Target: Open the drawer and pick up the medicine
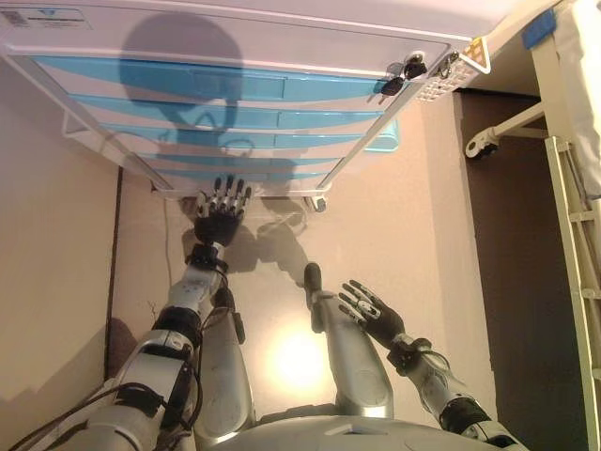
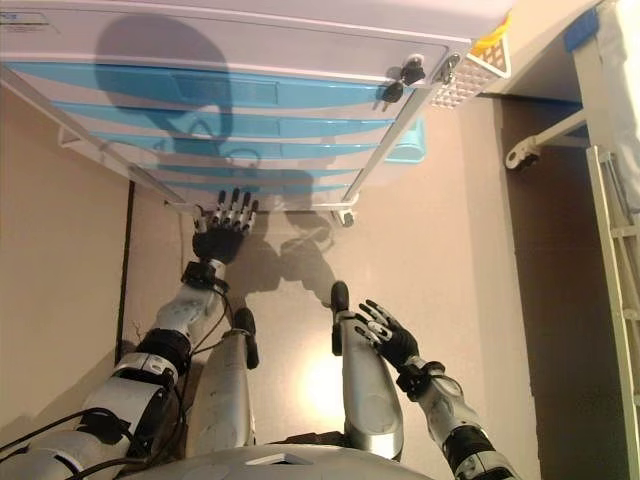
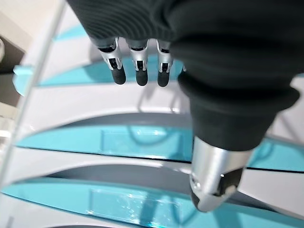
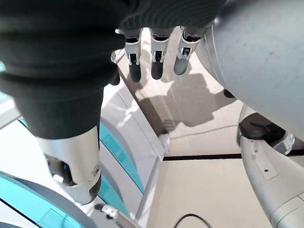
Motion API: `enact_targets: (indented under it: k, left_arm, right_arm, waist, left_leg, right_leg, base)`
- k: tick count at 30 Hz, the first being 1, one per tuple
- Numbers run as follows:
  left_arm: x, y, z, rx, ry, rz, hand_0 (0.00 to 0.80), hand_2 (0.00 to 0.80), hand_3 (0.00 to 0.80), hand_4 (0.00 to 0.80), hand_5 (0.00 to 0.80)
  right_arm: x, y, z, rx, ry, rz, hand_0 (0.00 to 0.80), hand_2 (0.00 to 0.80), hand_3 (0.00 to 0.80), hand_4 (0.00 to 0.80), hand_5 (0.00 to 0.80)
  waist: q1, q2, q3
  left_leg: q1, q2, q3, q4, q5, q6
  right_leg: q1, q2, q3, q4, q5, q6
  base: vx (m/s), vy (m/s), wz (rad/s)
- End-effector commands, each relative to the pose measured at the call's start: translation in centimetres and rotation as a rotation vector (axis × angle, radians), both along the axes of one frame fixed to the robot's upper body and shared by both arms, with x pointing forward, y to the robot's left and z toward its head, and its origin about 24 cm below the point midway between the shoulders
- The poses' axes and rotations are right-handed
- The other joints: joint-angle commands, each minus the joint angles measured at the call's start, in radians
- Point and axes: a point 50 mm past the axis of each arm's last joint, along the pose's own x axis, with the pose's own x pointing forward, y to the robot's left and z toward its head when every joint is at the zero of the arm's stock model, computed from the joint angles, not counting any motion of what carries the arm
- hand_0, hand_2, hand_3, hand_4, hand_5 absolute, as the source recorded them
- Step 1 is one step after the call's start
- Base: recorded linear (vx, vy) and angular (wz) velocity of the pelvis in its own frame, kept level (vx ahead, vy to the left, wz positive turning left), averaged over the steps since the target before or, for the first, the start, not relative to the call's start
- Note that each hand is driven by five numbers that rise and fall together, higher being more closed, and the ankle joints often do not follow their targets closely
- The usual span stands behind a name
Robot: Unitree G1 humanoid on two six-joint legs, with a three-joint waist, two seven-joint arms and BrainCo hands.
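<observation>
Your right hand (image 1: 374,315) hung low, fingers slack and empty; left hand (image 1: 218,214), fingers straight, reached the drawer unit (image 1: 235,103). All drawers looked closed, no medicine visible.

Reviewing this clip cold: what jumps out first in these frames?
The white drawer cabinet with its stack of blue-fronted drawers fills the top of the head views, all drawers shut. The left hand reaches out with straight fingers close to the lowest drawers, holding nothing. The right hand hangs open lower down by the robot's side, and no medicine is in sight.
</observation>
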Motion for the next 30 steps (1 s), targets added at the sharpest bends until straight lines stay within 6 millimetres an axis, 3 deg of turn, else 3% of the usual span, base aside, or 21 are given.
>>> enact_targets:
  k: [1,12,19,20,22,23,24,30]
  left_arm:
    - [1.6,0.9,3.2,-0.034,-0.101,0.041,0.0,0.0,0.0,0.0,0.0]
    - [4.3,2.7,11.0,0.011,-0.284,0.069,0.0,0.0,0.0,0.0,0.0]
    - [4.7,2.1,14.2,0.07,-0.394,0.041,0.0,0.0,0.0,0.0,0.0]
    - [4.7,2.0,14.5,0.072,-0.404,0.039,0.0,0.0,0.0,0.0,0.0]
    - [4.7,1.8,15.1,0.072,-0.437,0.03,0.0,0.0,0.0,0.0,0.0]
    - [4.7,1.7,15.4,0.081,-0.442,0.03,0.54,0.54,0.54,0.54,0.54]
    - [4.7,1.6,15.6,0.088,-0.45,0.03,0.8,0.8,0.8,0.8,0.8]
    - [4.7,1.2,15.5,0.102,-0.442,0.017,0.8,0.8,0.8,0.8,0.8]
  right_arm:
    - [-4.1,0.8,-2.1,0.013,0.128,0.094,0.0,0.0,0.0,0.0,0.0]
    - [-4.6,1.7,-2.2,0.048,0.117,0.123,0.0,0.0,0.0,0.0,0.0]
    - [-4.7,2.0,-2.2,0.066,0.119,0.119,0.0,0.0,0.0,0.0,0.0]
    - [-4.7,2.1,-2.2,0.068,0.121,0.118,0.0,0.0,0.0,0.0,0.0]
    - [-4.6,2.2,-2.1,0.072,0.118,0.118,0.0,0.0,0.0,0.0,0.0]
    - [-4.7,2.2,-2.2,0.073,0.118,0.118,0.0,0.0,0.0,0.0,0.0]
    - [-4.6,2.3,-2.1,0.074,0.117,0.119,0.0,0.0,0.0,0.0,0.0]
    - [-4.4,2.4,-2.1,0.082,0.117,0.112,0.0,0.0,0.0,0.0,0.0]
  waist:
    - [-0.014,0.0,0.002]
    - [-0.025,-0.031,0.017]
    - [-0.019,-0.04,0.023]
    - [-0.017,-0.035,0.018]
    - [-0.017,-0.041,0.025]
    - [-0.015,-0.041,0.026]
    - [-0.014,-0.04,0.028]
    - [-0.003,-0.039,0.031]
  left_leg:
    - [-0.028,-0.009,0.028,-0.063,0.089,0.06]
    - [-0.028,0.001,0.025,-0.067,0.066,0.058]
    - [-0.022,-0.001,0.02,-0.072,0.057,0.057]
    - [-0.008,0.001,0.011,-0.075,0.028,0.053]
    - [-0.017,0.001,0.022,-0.083,0.061,0.055]
    - [-0.014,0.001,0.02,-0.087,0.062,0.054]
    - [-0.011,0.001,0.021,-0.09,0.063,0.055]
    - [0.001,-0.004,0.013,-0.108,0.069,0.054]
  right_leg:
    - [0.006,0.034,-0.01,0.028,0.012,-0.008]
    - [0.043,0.048,-0.003,-0.037,0.027,-0.012]
    - [0.072,0.048,-0.012,-0.072,0.037,-0.014]
    - [0.085,0.051,-0.012,-0.072,0.016,-0.01]
    - [0.08,0.046,-0.018,-0.083,0.04,-0.016]
    - [0.085,0.046,-0.019,-0.088,0.041,-0.016]
    - [0.088,0.047,-0.021,-0.091,0.042,-0.017]
    - [0.104,0.043,-0.03,-0.102,0.044,-0.018]
  base:
    - [-0.015,-0.047,-0.05]
    - [-0.004,-0.046,-0.04]
    - [0.011,-0.038,0.03]
    - [-0.005,-0.038,0.09]
    - [-0.056,-0.04,0.06]
    - [0.0,0.0,0.0]
    - [0.0,0.0,0.0]
    - [0.0,0.0,0.0]
